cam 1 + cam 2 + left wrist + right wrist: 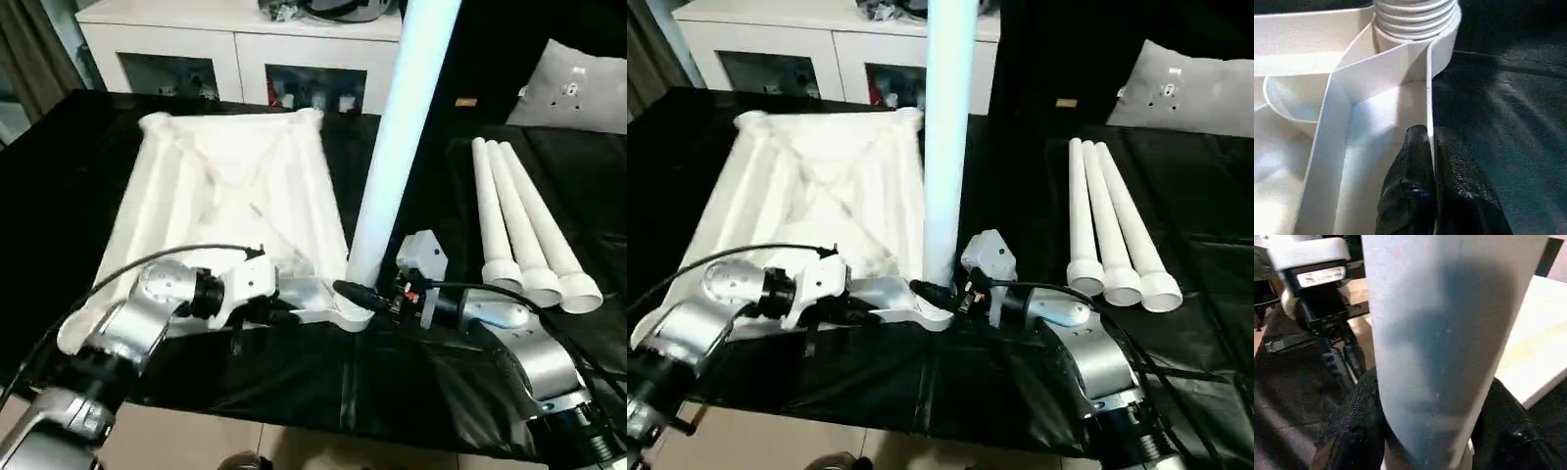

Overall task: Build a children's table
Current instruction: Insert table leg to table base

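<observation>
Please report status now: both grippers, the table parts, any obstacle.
Left gripper shut on tabletop rim. Right gripper shut on upright leg, seated in near corner socket. Three spare legs lying apart at right. No obstacle seen.

Both head eyes look down over the forearms, sharing the upside-down white plastic tabletop. Left wrist cam sits super close behind its jaws; right one's jammed against the upright white tube leg.

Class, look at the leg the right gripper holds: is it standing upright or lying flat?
Upright. The leg rises from the table top's near corner socket, unlike the three spare legs lying flat.
</observation>
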### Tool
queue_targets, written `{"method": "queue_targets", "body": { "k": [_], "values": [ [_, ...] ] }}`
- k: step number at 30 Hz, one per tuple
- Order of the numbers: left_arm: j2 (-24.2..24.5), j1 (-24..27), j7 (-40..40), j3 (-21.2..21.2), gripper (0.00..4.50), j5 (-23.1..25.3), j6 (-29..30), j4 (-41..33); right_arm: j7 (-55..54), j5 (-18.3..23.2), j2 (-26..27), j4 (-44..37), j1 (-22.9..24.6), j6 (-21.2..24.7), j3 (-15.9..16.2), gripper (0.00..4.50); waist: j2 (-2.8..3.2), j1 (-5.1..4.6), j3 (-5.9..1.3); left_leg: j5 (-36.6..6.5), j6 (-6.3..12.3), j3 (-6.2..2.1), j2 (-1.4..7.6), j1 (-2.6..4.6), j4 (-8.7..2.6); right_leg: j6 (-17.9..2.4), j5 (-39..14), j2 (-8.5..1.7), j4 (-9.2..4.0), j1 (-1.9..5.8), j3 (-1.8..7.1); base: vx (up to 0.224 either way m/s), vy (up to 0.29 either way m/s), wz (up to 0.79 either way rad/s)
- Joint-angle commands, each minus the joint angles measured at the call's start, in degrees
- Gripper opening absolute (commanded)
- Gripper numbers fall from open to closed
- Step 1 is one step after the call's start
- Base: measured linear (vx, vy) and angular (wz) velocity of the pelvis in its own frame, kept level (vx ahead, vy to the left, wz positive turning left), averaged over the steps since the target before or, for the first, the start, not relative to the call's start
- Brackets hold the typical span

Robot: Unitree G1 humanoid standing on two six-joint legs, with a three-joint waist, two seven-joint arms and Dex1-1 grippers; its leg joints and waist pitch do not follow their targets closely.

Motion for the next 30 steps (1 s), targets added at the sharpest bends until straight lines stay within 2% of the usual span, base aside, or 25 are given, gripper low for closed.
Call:
{"method": "queue_targets", "body": {
  "k": [1,3,4,7,9,11,12,15,16,18,19,20,21,22,23,24,25,26,27,28,30],
  "values": [
    [-1.66,-5.48,4.32,1.83,0.0,1.02,-1.65,2.64,3.35,-2.03,0.1,4.74,5.42,6.24,7.7,1.88,0.22,-0.24,-0.7,-23.55,-0.88,-2.37,4.87,1.68,-5.31,-9.1,-24.18,-5.86,-5.99,-0.15,3.87,0.0,0.0,0.0],
    [-2.48,-8.87,6.32,2.43,0.0,1.97,-2.74,7.34,3.15,-1.71,0.32,3.81,5.93,6.77,7.77,1.88,0.22,-0.15,-0.58,-23.46,-0.72,-2.36,4.9,1.59,-5.4,-9.1,-25.35,-6.01,-6.1,-0.11,3.9,0.0,0.0,0.0],
    [-2.51,-10.15,6.7,2.59,0.0,2.48,-3.2,9.2,2.89,-1.65,0.53,3.74,6.03,6.82,7.71,1.88,0.58,-0.05,-0.39,-24.11,-0.81,-2.46,4.97,1.66,-5.46,-8.6,-28.09,-6.26,-6.36,-0.18,3.94,0.0,0.0,0.0],
    [-2.41,-11.54,6.59,2.83,0.0,2.92,-3.85,11.54,2.38,-1.65,0.8,3.88,6.03,6.66,7.62,1.88,0.68,-0.16,-0.29,-25.92,-1.55,-2.81,5.21,1.54,-5.9,-7.9,-30.8,-6.52,-6.53,-0.06,3.81,0.0,0.0,0.0],
    [-1.89,-11.59,5.99,2.87,0.0,3.03,-4.35,12.55,1.56,-1.84,1.32,4.26,5.9,6.42,7.22,1.88,0.79,-0.18,-0.44,-26.17,-1.67,-2.83,5.25,1.66,-6.07,-7.98,-30.23,-6.56,-6.66,0.0,3.69,0.0,0.0,0.0],
    [-1.74,-11.72,5.77,2.8,0.0,3.09,-4.99,13.48,1.31,-2.01,1.55,4.39,5.83,6.37,7.03,1.88,0.76,-0.23,-0.25,-26.09,-1.71,-2.73,5.35,1.56,-6.27,-8.23,-29.21,-6.52,-6.78,-0.15,3.77,0.0,0.0,0.0],
    [-1.21,-10.94,5.58,2.7,0.0,3.23,-5.27,13.45,0.44,-2.43,2.07,4.92,5.53,6.0,6.67,1.88,0.66,-0.26,-0.25,-26.87,-1.9,-2.68,5.33,1.75,-6.19,-8.27,-30.16,-6.67,-6.86,-0.32,3.86,0.0,0.0,0.0],
    [-0.46,-8.68,6.1,3.17,0.0,2.89,-4.04,11.31,-2.2,-3.49,3.2,6.42,4.74,4.76,5.75,1.88,0.6,-0.48,0.05,-27.96,-2.15,-3.03,5.33,1.51,-6.39,-7.35,-34.52,-7.03,-7.16,-0.29,3.86,0.0,0.0,0.0],
    [0.16,-5.92,7.19,3.9,0.0,2.49,-1.76,7.83,-5.3,-4.49,4.28,8.08,3.86,3.71,4.62,1.88,0.51,-0.61,0.12,-28.25,-2.23,-3.21,5.38,1.48,-6.44,-6.83,-36.3,-7.2,-7.19,-0.28,3.86,0.0,0.0,0.0],
    [0.66,-3.49,8.12,4.38,0.0,2.34,0.31,4.51,-7.39,-4.92,5.05,9.22,3.21,3.25,3.69,1.88,0.54,-0.8,0.11,-29.4,-2.66,-3.49,5.49,1.63,-6.41,-6.59,-38.69,-7.44,-7.23,-0.6,3.87,0.0,0.0,0.0],
    [0.93,-1.92,8.72,4.65,0.0,2.29,1.58,2.4,-8.53,-5.06,5.52,9.86,2.83,3.07,3.08,1.88,0.55,-1.02,0.41,-30.26,-2.72,-3.6,5.38,1.51,-6.54,-5.92,-40.09,-7.21,-7.41,-0.66,3.7,0.0,0.0,0.0],
    [1.09,-0.36,9.35,4.95,0.0,2.25,2.77,0.25,-9.38,-5.0,5.97,10.34,2.51,3.03,2.49,1.88,0.32,-1.14,0.44,-30.72,-2.68,-3.57,5.27,1.56,-6.56,-5.62,-40.61,-7.02,-7.52,-0.74,3.6,0.0,0.0,0.0],
    [0.67,3.24,11.35,5.95,0.0,1.75,6.7,-5.4,-10.93,-4.86,6.84,11.17,1.81,3.0,1.51,1.88,0.3,-1.44,0.34,-31.65,-3.38,-3.72,5.53,1.59,-6.74,-6.03,-39.85,-7.12,-7.18,-0.72,3.67,0.0,0.0,0.0],
    [0.3,5.72,12.76,6.66,0.0,1.39,9.45,-9.32,-11.96,-4.77,7.4,11.72,1.34,2.95,0.87,1.88,0.53,-2.02,0.41,-32.17,-3.72,-3.97,5.6,1.19,-6.91,-6.61,-38.23,-7.04,-6.75,-0.52,3.5,0.0,0.0,0.0],
    [-0.27,7.63,13.96,7.06,0.0,1.15,12.1,-12.77,-12.81,-4.87,7.87,12.17,0.86,2.89,0.45,1.88,0.53,-2.02,0.41,-32.17,-3.72,-3.97,5.6,1.19,-6.91,-6.61,-38.23,-7.04,-6.75,-0.52,3.5,0.0,0.0,0.0],
    [-1.67,11.05,16.56,7.61,0.0,1.23,17.16,-19.31,-14.43,-5.08,8.82,13.1,-0.17,2.74,-0.3,1.88,0.23,-2.67,0.28,-31.3,-3.77,-3.94,5.53,0.61,-7.06,-7.35,-35.73,-6.85,-6.24,-0.14,3.49,0.016,0.034,-0.21],
    [-4.26,13.81,19.31,7.42,0.0,1.86,22.6,-25.91,-16.22,-5.14,10.23,14.44,-1.67,2.88,-1.13,1.88,0.27,-2.81,0.3,-29.79,-3.25,-3.56,5.34,0.6,-7.01,-7.42,-34.29,-6.51,-6.47,-0.23,3.53,0.03,0.028,-0.18],
    [-4.26,13.81,19.31,7.42,0.0,1.86,22.6,-25.91,-16.22,-5.14,10.23,14.44,-1.67,2.88,-1.13,1.88,-0.3,-2.95,0.09,-28.85,-3.07,-3.27,5.36,0.84,-6.79,-7.86,-33.35,-6.48,-6.58,-0.36,3.68,0.0,0.0,0.0],
    [-5.52,14.47,20.17,6.99,0.0,2.3,24.4,-28.11,-17.05,-5.11,10.88,15.18,-2.38,3.08,-1.52,1.88,0.0,-2.82,0.21,-28.21,-2.7,-3.12,5.25,1.06,-6.57,-8.1,-33.05,-6.45,-6.73,-0.67,3.83,0.0,0.0,0.0],
    [-8.58,15.47,21.93,5.63,0.0,2.56,28.33,-32.38,-18.76,-5.43,12.11,17.1,-4.09,3.15,-2.01,1.88,-0.41,-2.78,0.18,-26.58,-1.87,-2.44,5.13,1.75,-5.98,-8.83,-32.05,-6.29,-7.15,-1.13,4.17,0.0,0.0,0.0],
    [-10.58,15.4,23.03,4.15,0.0,3.08,29.85,-34.06,-19.75,-5.64,12.96,18.53,-5.38,3.23,-2.08,1.88,-0.47,-2.73,0.31,-25.41,-1.24,-2.42,4.96,1.51,-5.96,-8.49,-32.65,-6.22,-7.3,-0.88,4.0,0.0,0.0,0.0]
  ]
}}
